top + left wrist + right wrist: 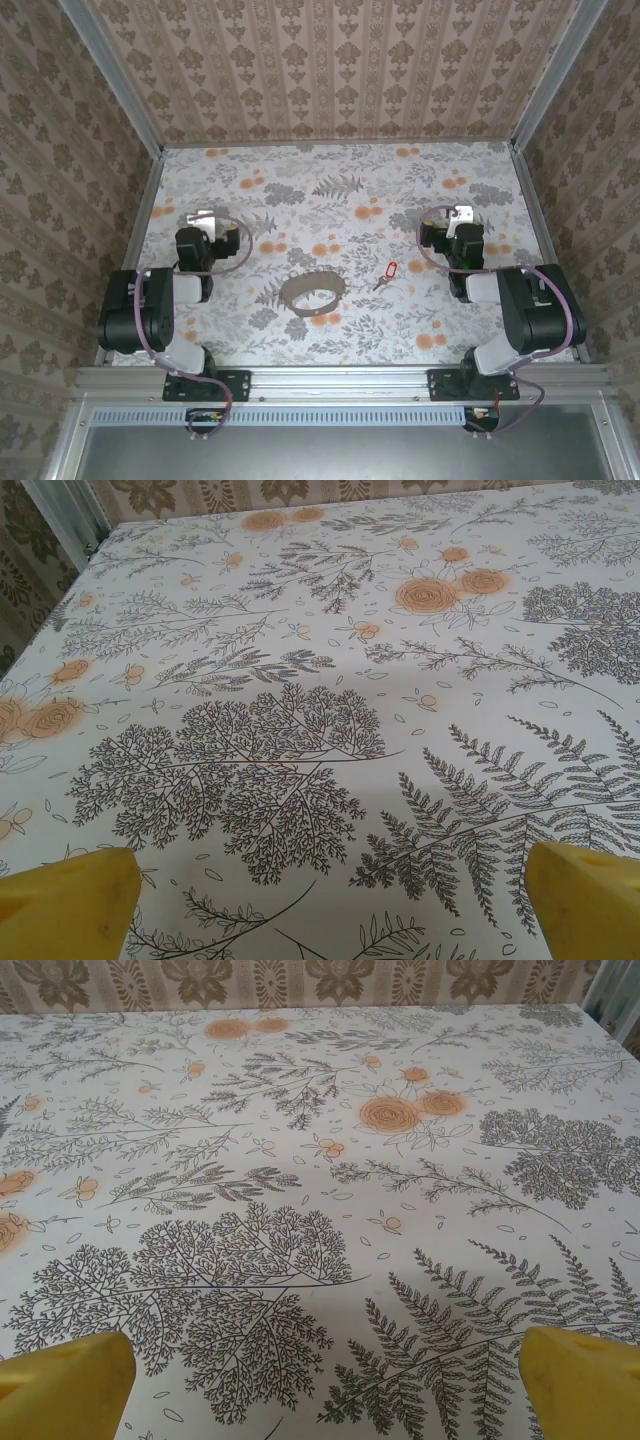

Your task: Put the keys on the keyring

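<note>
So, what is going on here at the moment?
Nothing is being handled yet. The left tool and the right tool are both open and empty, each looking out over the flowered table. The keyring lies near the middle of the table. The keys, with a red tag, lie just to its right, apart from it, so they are not on the ring yet.

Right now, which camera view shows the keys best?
The top external view: the keys lie whole on the patterned tablecloth, right of the keyring and apart from it. The wrist views face that tablecloth beyond their yellow fingertips.
</note>
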